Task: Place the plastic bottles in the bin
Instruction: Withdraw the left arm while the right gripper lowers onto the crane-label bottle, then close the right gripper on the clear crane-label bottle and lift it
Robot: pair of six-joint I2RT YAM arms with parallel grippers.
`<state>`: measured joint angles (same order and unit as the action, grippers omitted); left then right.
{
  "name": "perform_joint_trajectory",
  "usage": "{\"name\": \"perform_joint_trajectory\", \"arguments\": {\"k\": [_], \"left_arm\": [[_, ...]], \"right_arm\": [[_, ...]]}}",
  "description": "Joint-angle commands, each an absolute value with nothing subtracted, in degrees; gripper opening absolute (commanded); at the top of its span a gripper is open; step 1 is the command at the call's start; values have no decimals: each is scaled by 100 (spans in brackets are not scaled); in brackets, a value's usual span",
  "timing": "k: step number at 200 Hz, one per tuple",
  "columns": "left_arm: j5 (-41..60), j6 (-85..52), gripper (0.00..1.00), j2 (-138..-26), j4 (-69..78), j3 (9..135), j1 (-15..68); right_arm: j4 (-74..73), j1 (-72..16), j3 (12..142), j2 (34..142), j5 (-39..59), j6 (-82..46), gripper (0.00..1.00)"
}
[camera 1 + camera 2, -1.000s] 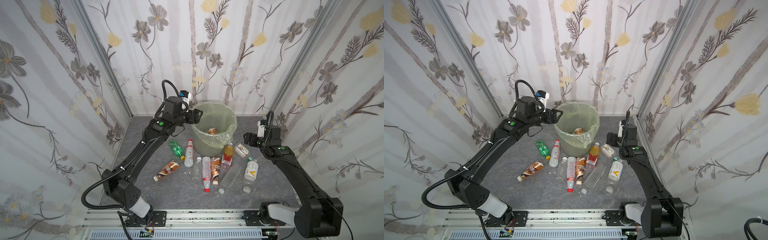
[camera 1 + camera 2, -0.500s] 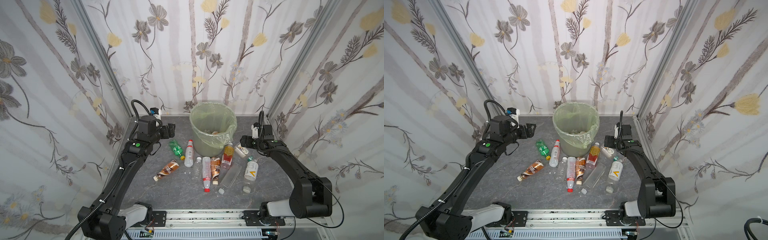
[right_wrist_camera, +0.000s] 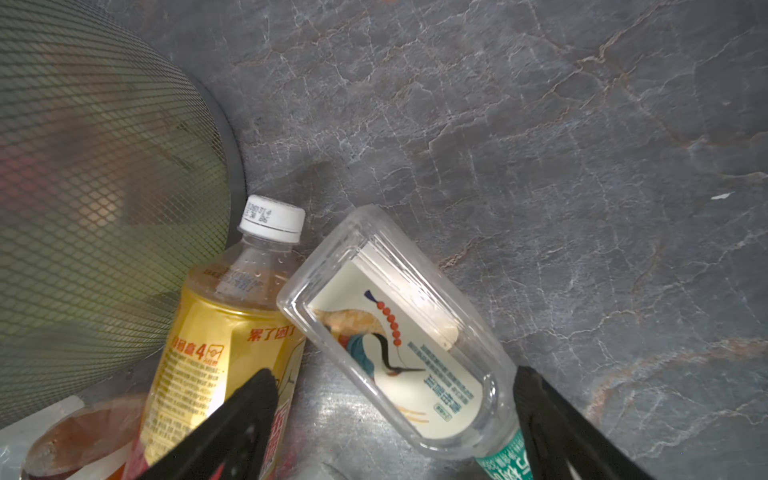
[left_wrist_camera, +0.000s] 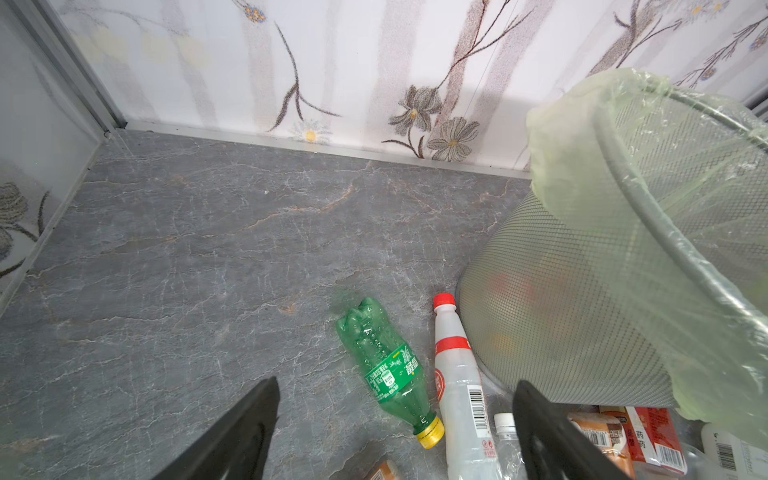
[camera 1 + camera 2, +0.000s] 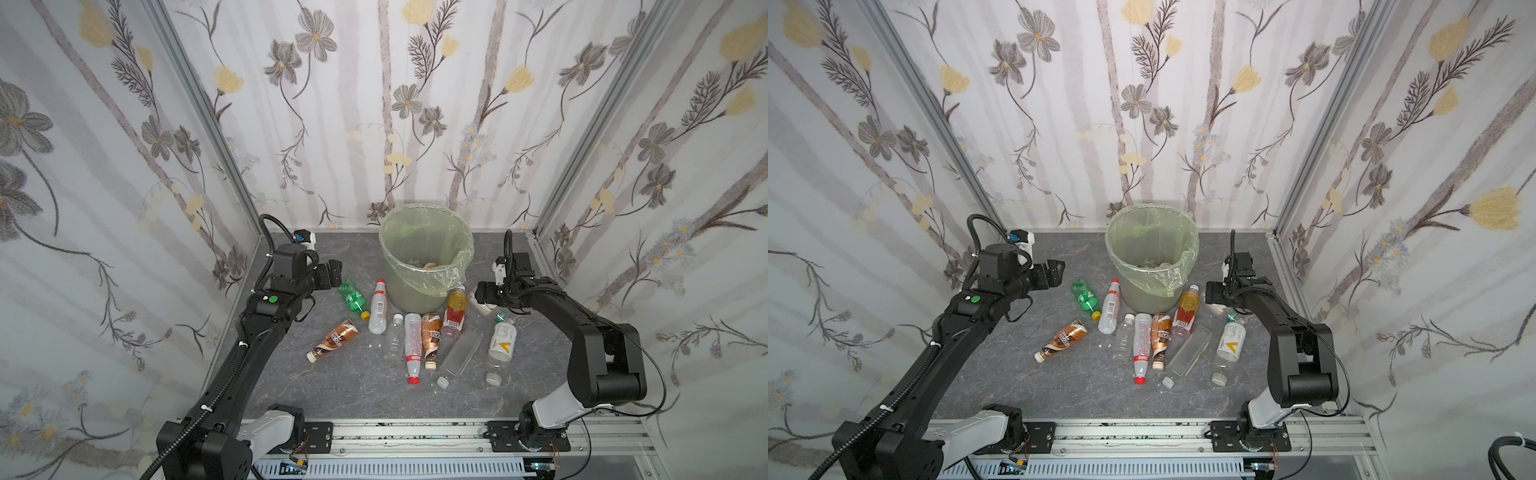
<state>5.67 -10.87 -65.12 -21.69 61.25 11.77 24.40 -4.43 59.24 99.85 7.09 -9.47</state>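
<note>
The left end effector (image 4: 395, 382) hangs wide open, empty. The right end effector (image 3: 395, 372), equally open and empty, is poised over the clear bottle (image 3: 399, 332). Closing might snag the yellow-labelled bottle (image 3: 216, 332) just beside it.

Grey veined counter (image 5: 340, 395) with bin (image 5: 400, 291) and plastic bottles (image 5: 412, 338)
The bin stands at the back; the plastic bottles lie on their sides in front, a green bottle (image 5: 351, 293) toward the left.

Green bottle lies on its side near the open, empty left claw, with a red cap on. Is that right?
No: the green bottle has a yellow cap, as the left wrist view shows. The rest holds: it lies on its side near the open, empty left claw.
</note>
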Motion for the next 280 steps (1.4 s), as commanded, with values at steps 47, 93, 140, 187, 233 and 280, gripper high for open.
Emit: {"name": "perform_joint_trajectory", "arguments": {"k": [47,93,140,187,233,280], "left_arm": [[561,-958,90,-6510,-2056,6047,1117],[571,-980,90,-6513,-2056,6051,1107],[543,-1011,90,-6458,-2057,6002,1110],[550,-1050,90,-6445,-2057,5955,1107],[545,-1029,90,-6425,-2054,5931,1107],[365,-970,90,-6373,-2065,5802,1108]], "right_arm": [[2286,-448,5999,10382,830,-914,86],[2215,-464,6123,10653,585,-1013,82],[2080,-466,6240,10822,367,-1096,78],[1962,-466,6232,10959,200,-1149,73],[1858,-509,6107,10880,-299,-1229,60],[1661,-509,6020,10494,-439,-1296,52]]}}
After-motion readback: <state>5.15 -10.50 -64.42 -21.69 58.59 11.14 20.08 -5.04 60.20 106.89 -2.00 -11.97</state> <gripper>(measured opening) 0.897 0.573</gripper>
